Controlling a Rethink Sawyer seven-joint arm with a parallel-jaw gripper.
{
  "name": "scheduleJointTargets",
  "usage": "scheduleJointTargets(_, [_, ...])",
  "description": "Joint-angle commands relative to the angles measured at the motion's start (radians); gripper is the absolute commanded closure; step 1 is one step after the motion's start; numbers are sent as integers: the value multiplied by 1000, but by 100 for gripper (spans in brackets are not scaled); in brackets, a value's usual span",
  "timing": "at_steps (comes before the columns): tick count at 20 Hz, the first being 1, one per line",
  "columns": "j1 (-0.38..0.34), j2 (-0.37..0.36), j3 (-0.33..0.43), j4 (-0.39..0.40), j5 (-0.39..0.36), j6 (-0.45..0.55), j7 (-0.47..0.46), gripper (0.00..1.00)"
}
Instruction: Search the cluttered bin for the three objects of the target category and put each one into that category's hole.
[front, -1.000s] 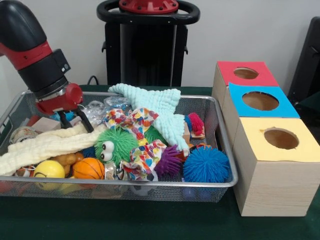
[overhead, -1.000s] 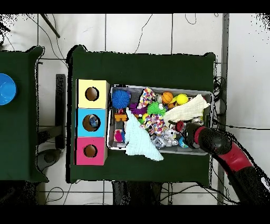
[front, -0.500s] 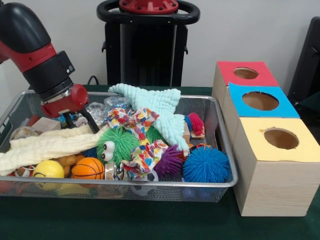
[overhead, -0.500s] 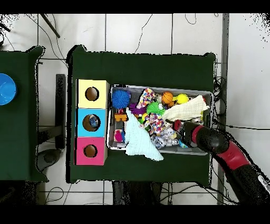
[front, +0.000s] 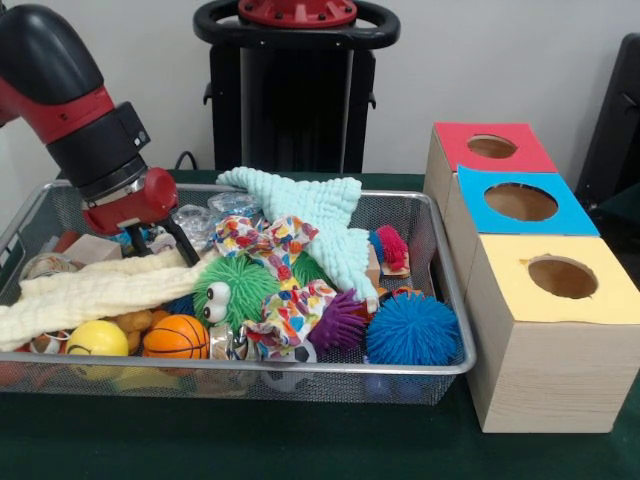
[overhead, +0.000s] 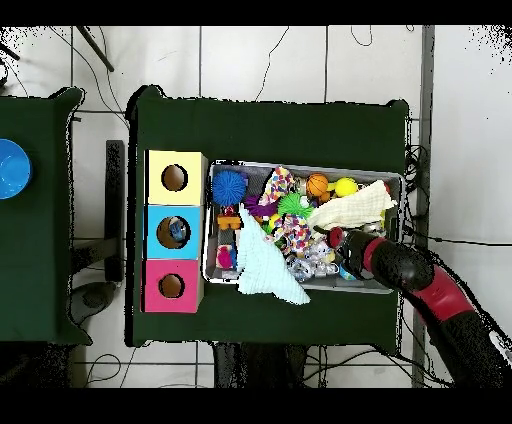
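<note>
green worktop (front: 300, 445), pale wall behind. front view: wire bin (front: 455, 300) heaped with cloths, spiky balls, toy balls. tool (front: 158, 243) angled down at bin's back-left corner, two dark fingers (front: 181, 243) apart, nothing gripped. crinkly clear plastic piece (front: 192, 221) just beside the tips, partly tucked behind patterned cloth (front: 262, 240). likely light, thin, slippery, easily crushed; best pinched across a bunched fold, not a flat face. blue-panel hole (front: 521, 202) in middle box, well apart from tool.

overhead view: tool (overhead: 338, 240) over bin's side farthest from the boxes; shiny plastic cluster (overhead: 312, 260) near it. blue-panel hole (overhead: 174, 231) shows something inside, unclear what.
</note>
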Motion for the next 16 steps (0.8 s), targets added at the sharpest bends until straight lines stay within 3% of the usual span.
scheduleJointTargets(1, [51,115,8,-23,-141,-33,-159,0])
scheduleJointTargets(8, [45,46,23,-45,-149,36,-183,0])
scheduleJointTargets(16, [0,47,32,-97,-155,118,-264,0])
